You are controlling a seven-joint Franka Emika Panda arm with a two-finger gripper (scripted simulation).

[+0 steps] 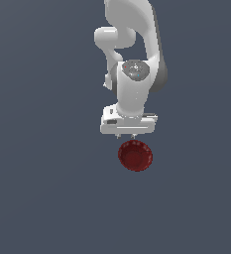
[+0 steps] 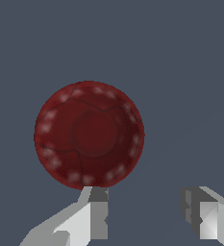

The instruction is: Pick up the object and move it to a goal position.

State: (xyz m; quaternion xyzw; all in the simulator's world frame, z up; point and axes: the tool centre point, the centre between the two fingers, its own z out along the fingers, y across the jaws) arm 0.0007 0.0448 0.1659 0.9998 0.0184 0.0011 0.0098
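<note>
The gripper is hanging with its jaws spread (nothing between them) just beside the red bowl lying on the worktop; it's lining up, and next needs centring over a rim.

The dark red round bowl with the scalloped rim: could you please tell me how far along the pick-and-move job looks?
Early stage. Done: nothing visibly; the dark red round bowl with the scalloped rim lies on the grey surface, ungrasped. In hand: the white gripper is open above and beside the bowl, one fingertip near its rim, not straddling it. Left: centring, descending, closing, lifting and carrying; no goal marker shows.
</note>
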